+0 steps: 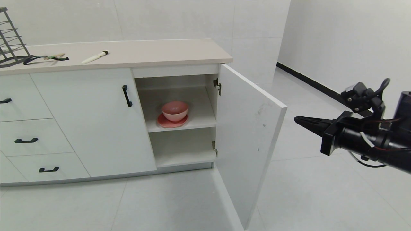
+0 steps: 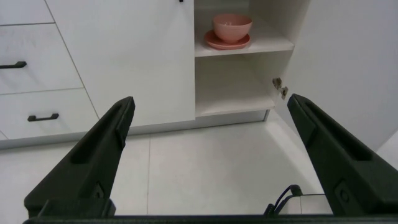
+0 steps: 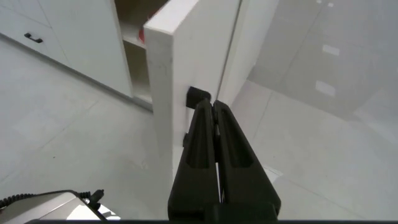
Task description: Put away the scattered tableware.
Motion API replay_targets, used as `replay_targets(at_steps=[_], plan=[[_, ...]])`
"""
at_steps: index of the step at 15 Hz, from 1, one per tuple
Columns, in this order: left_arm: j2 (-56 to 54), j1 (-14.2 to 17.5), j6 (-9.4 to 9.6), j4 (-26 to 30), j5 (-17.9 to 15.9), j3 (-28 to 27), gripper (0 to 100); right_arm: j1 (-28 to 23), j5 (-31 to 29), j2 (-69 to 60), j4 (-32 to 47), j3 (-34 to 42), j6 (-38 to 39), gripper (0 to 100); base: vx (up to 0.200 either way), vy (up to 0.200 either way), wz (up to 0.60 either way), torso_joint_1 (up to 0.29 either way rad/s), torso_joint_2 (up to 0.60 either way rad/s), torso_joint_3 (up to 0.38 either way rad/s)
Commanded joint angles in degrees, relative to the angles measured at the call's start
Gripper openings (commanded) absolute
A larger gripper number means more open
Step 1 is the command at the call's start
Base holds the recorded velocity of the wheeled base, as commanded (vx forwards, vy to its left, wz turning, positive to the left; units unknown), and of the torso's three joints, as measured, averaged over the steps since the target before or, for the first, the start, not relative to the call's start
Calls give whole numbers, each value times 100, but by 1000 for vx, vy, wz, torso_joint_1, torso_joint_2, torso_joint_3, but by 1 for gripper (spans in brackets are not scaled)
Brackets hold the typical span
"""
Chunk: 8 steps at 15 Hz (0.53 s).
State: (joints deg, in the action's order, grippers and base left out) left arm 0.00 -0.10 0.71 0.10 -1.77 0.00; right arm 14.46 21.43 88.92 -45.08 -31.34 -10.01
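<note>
Looking into the open cabinet (image 1: 210,96), I see the pink bowl (image 1: 175,110) on its plate (image 1: 165,123) on the upper shelf (image 1: 200,118); left gripper (image 2: 211,99) fingers spread wide, empty; right gripper (image 1: 297,119) fingers pressed together, empty.

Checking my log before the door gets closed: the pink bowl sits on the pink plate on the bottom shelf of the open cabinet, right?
Not quite. The pink bowl does sit on the pink plate, but they are on the upper shelf, not the bottom one. The head view shows this.

A pink bowl (image 1: 175,110) sits upright on a pink plate (image 1: 171,122) on the cabinet's upper shelf (image 1: 203,119). A white-handled utensil (image 1: 95,57) and a dark utensil (image 1: 41,58) lie on the desk (image 1: 154,53).
</note>
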Motion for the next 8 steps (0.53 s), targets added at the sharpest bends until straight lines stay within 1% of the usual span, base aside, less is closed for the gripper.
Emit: replay_targets(at_steps=[1,6,8], plan=[[0,1,-9,-1,1,0,100,163,1,345,-115,-56,16,0,0,0,0,0,0,0],[0,1,-9,-1,1,0,100,180,1,706,-467,-135,25,0,0,0,0,0,0,0],[0,1,-9,-1,1,0,100,259,1,715,-484,-144,34,0,0,0,0,0,0,0]])
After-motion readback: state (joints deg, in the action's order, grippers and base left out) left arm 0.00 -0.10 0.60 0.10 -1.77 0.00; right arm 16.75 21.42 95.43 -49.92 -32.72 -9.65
